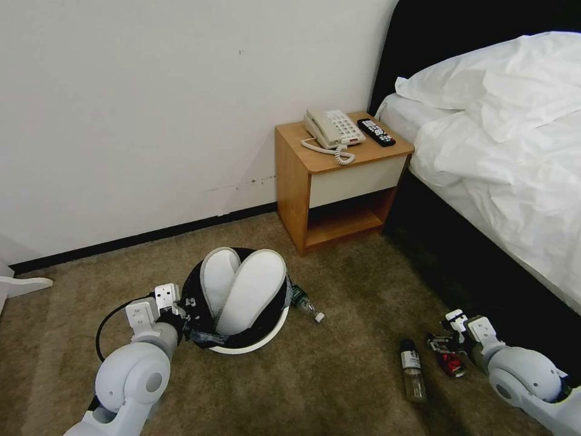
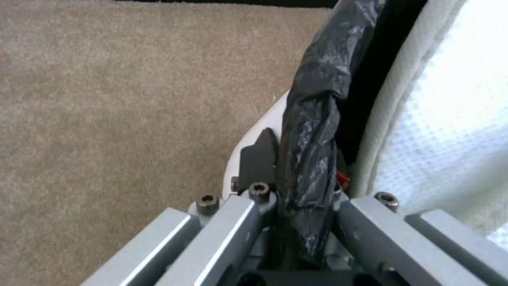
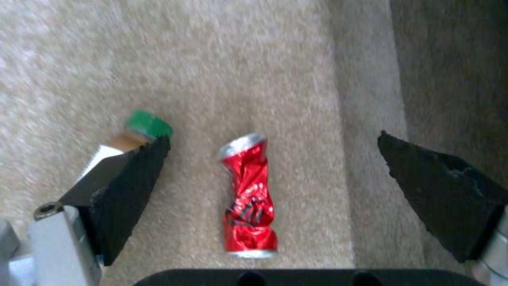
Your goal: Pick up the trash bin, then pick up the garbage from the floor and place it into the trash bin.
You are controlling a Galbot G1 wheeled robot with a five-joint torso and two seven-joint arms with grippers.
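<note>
The trash bin (image 1: pixel 266 338), white with a black bag over its rim, is tilted just above the carpet floor (image 1: pixel 339 375). Two white slippers (image 1: pixel 248 290) stand inside it. My left gripper (image 1: pixel 181 318) is shut on the bin's rim. The left wrist view shows the fingers clamping the bagged rim (image 2: pixel 307 159) beside a slipper (image 2: pixel 439 139). My right gripper (image 3: pixel 274 140) hangs open over a crushed red can (image 3: pixel 249 194) lying on the floor between its fingers. Seen from the head, that gripper (image 1: pixel 446 342) is near the bed, just over the can (image 1: pixel 451 363).
A plastic bottle (image 1: pixel 413 370) lies left of the can, its green cap (image 3: pixel 149 124) by one fingertip. Another bottle (image 1: pixel 307 306) lies against the bin. A wooden nightstand (image 1: pixel 339 181) holds a phone and remote. The bed (image 1: pixel 508 157) bounds the right side.
</note>
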